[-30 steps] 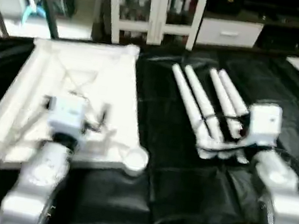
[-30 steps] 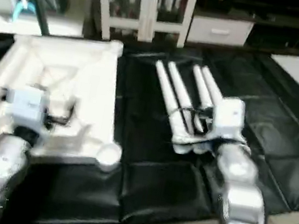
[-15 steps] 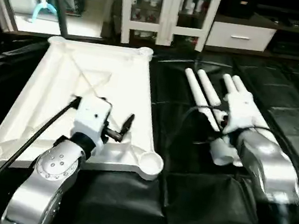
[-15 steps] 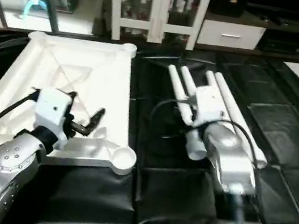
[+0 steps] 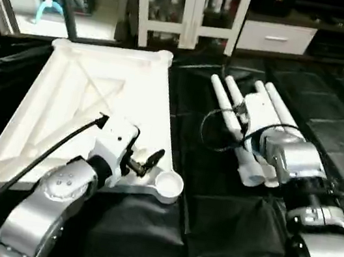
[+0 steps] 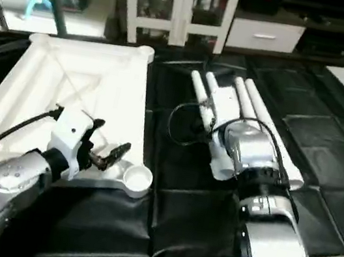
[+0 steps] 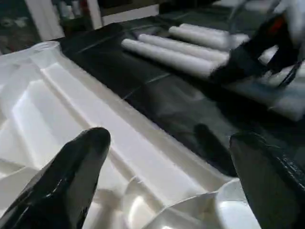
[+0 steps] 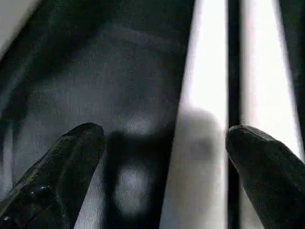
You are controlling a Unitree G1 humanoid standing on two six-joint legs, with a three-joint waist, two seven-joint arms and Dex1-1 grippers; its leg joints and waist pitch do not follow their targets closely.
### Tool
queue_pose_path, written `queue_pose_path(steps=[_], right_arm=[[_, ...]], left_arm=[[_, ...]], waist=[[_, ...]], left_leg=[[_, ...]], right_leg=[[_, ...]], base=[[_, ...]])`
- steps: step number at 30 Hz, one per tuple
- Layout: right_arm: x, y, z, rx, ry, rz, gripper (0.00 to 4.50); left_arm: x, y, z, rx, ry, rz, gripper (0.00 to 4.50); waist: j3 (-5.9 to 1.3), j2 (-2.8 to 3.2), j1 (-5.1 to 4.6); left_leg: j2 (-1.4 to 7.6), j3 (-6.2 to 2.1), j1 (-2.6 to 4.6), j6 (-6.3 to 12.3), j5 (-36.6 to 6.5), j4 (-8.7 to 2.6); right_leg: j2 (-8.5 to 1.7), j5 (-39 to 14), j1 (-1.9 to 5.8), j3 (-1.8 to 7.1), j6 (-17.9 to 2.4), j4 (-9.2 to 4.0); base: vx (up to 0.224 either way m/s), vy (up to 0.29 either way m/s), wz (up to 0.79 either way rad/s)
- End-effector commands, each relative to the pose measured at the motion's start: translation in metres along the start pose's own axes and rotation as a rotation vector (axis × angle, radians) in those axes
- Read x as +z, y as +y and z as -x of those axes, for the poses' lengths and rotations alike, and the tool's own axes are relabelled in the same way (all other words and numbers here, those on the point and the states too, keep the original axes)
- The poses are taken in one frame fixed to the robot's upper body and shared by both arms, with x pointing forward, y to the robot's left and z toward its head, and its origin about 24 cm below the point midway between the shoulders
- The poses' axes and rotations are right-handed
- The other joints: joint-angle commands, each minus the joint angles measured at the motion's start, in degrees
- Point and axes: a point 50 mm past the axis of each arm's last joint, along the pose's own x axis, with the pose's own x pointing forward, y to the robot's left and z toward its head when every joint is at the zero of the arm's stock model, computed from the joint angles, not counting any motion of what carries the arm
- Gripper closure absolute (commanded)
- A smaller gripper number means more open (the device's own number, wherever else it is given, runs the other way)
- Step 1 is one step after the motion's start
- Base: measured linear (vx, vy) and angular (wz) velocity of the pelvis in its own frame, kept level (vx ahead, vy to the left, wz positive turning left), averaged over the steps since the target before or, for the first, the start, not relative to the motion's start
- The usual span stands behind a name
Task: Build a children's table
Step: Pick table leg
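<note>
The left gripper hangs with fingers spread over the tabletop's near corner socket at 7 o'clock; the right gripper, fingers apart, straddles one of the legs bundled on black matting at 2 o'clock.

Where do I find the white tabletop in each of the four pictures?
Left eye view: tabletop on picture left, under the left arm.
Right eye view: again left, its near corner socket beside the left pincer.
Left wrist view: ribbed tabletop behind the open fingers.
Right wrist view: I cannot make it out; legs lie there.
Shared landmark: the bundle of legs.
</note>
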Motion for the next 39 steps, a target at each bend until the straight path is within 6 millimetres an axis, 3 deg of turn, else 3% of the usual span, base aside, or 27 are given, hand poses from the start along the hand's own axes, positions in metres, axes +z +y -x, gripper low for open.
queue_pose_path(steps=[1, 2, 5, 12, 23, 32, 37, 39], right_arm=[[-0.003, -0.003, -0.001, -0.003, 0.061, 0.006, 0.0], [-0.005, -0.004, -0.002, -0.006, 0.074, 0.0, 0.0], [-0.011, -0.004, -0.005, -0.001, 0.112, -0.009, 0.0], [-0.019, -0.007, -0.007, -0.014, 0.158, -0.058, 0.0], [-0.021, -0.011, -0.008, 0.004, 0.18, -0.097, 1.11], [-0.023, -0.013, -0.007, 0.011, 0.178, -0.136, 1.79], [-0.027, -0.013, -0.008, 0.021, 0.174, -0.16, 2.13], [-0.026, -0.014, -0.008, 0.02, 0.166, -0.171, 2.33]], left_arm=[[0.009, -0.004, 0.002, -0.045, -0.021, -0.006, 0.02], [0.009, -0.006, 0.003, -0.059, -0.016, -0.006, 0.02], [0.008, -0.011, 0.005, -0.096, -0.006, -0.004, 0.02], [0.009, -0.015, 0.008, -0.12, -0.001, 0.002, 0.02], [0.012, -0.015, 0.008, -0.125, 0.007, 0.001, 0.0], [0.011, -0.014, 0.005, -0.096, 0.012, -0.021, 0.0], [0.01, 0.004, 0.002, 0.042, 0.012, -0.02, 0.0], [0.012, 0.01, 0.001, 0.087, 0.001, -0.024, 0.0]], waist=[[-3.48, -0.39, 0.15], [-3.39, -0.66, 0.13], [-3.14, -0.64, 0.24], [-2.99, -0.74, 0.3], [-2.96, -0.76, 0.68], [-2.84, -0.73, 0.75], [-2.85, -0.57, 0.71], [-2.86, -0.82, 0.62]], left_leg=[[4.13, -0.81, 0.33, 3.91, 4.19, -4.58], [4.22, -0.69, 0.33, 4.12, 3.41, -4.65], [4.42, -0.28, 0.56, 3.16, -0.09, -4.84], [4.52, 0.15, 0.63, 1.22, -1.81, -5.05], [4.75, 0.86, 0.8, -0.43, -3.38, -5.18], [4.77, 0.98, 0.67, -0.32, -4.14, -5.21], [4.75, 0.93, 0.75, -0.57, -4.77, -5.25], [4.75, 0.93, 0.69, -0.56, -4.99, -5.27]], right_leg=[[-4.49, 8.32, 2.67, 2.34, -18.82, -2.63], [-4.52, 7.14, 2.66, 2.35, -18.79, -2.66], [-4.59, 2.74, 2.38, 2.44, -18.67, -3.06], [-4.47, 1.32, 2.16, 2.53, -18.21, -3.08], [-4.37, -1.09, 1.76, 2.62, -17.28, -3.2], [-4.39, -2.04, 1.7, 2.68, -17.25, -3.37], [-4.3, -2.29, 1.62, 2.63, -17.07, -3.44], [-4.29, -2.34, 1.68, 2.65, -17.08, -3.5]], base=[[0.0, 0.0, 0.0], [0.0, 0.0, 0.0], [0.0, 0.0, 0.0], [0.0, 0.0, 0.0], [0.0, 0.0, 0.0], [0.0, 0.0, 0.0], [0.0, 0.0, 0.0], [0.0, 0.0, 0.0]])
